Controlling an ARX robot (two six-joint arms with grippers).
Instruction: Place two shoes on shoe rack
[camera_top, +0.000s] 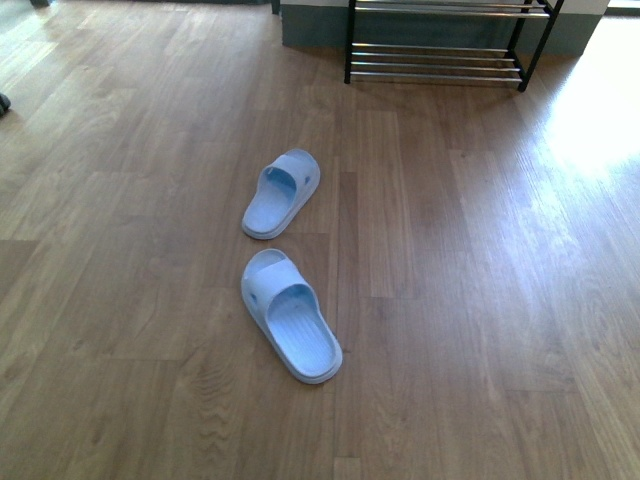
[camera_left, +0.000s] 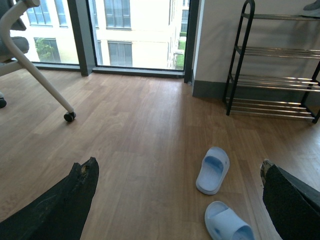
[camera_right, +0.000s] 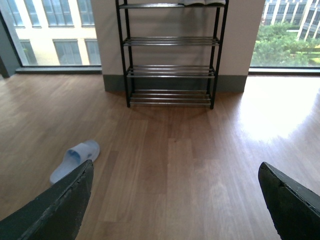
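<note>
Two pale blue slide sandals lie on the wooden floor in the front view, the farther shoe (camera_top: 282, 192) and the nearer shoe (camera_top: 291, 315), one behind the other. The shoe rack (camera_top: 445, 42) stands against the far wall, black frame with silver bars. Neither arm shows in the front view. My left gripper (camera_left: 177, 172) is open above the floor, with the farther shoe (camera_left: 213, 169) and the nearer shoe (camera_left: 227, 224) between its fingers (camera_left: 82, 182) further off. My right gripper (camera_right: 175, 175) is open over bare floor, facing the shoe rack (camera_right: 171, 52); one shoe (camera_right: 75, 159) lies beside one of its fingers.
A white chair leg with a castor (camera_left: 69, 116) stands on the floor in the left wrist view. Floor-to-ceiling windows (camera_left: 130, 32) flank the wall behind the rack. Something lies on the rack's top tier (camera_right: 202, 2). Bright sunlight falls on the floor right of the rack (camera_top: 590, 120).
</note>
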